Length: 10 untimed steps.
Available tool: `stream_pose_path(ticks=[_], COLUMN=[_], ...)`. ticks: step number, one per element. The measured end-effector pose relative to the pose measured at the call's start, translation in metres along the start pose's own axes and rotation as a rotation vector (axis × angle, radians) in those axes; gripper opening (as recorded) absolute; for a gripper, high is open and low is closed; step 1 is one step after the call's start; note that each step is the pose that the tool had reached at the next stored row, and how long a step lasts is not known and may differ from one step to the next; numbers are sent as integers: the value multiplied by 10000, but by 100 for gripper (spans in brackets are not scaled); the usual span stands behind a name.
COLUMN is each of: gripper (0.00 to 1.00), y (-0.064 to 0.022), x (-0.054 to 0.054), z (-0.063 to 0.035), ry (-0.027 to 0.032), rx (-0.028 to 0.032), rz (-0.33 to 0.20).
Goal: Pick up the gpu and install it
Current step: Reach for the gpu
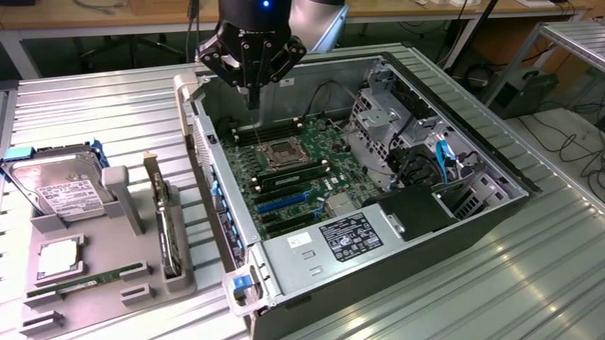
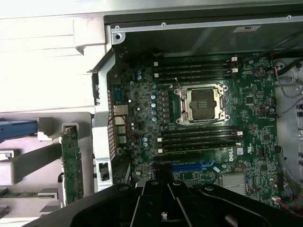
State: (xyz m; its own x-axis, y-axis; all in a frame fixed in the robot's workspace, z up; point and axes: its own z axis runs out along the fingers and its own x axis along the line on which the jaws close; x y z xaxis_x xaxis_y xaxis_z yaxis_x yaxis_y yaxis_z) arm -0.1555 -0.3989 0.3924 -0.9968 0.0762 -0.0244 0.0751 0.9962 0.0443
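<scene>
The gpu [image 1: 166, 225] stands on its long edge in a slot of the grey holder [image 1: 104, 244] at the exterior view's left, its silver bracket [image 1: 150, 172] pointing away from the camera. In the wrist view the gpu [image 2: 72, 165] shows edge-on as a green board beside the case wall. My gripper [image 1: 251, 95] hangs above the far end of the open computer case [image 1: 397, 234], over the motherboard [image 1: 293, 170], well away from the gpu. Its fingers are shut together with nothing between them. The wrist view shows the blue expansion slot [image 2: 191, 166] beside the fingertips.
On the holder also lie a silver hard drive [image 1: 57, 188], a processor chip [image 1: 59, 258] and a green RAM stick [image 1: 85, 282]. The case's raised walls, drive cage [image 1: 383, 124] and cables surround the motherboard. An empty processor socket [image 2: 204, 104] sits mid-board.
</scene>
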Motion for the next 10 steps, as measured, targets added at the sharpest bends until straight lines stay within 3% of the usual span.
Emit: stream_pose_path(ticks=[10], gripper=[11], y=[-4], x=[46], z=[3], ry=[0], rx=[0], rz=[0])
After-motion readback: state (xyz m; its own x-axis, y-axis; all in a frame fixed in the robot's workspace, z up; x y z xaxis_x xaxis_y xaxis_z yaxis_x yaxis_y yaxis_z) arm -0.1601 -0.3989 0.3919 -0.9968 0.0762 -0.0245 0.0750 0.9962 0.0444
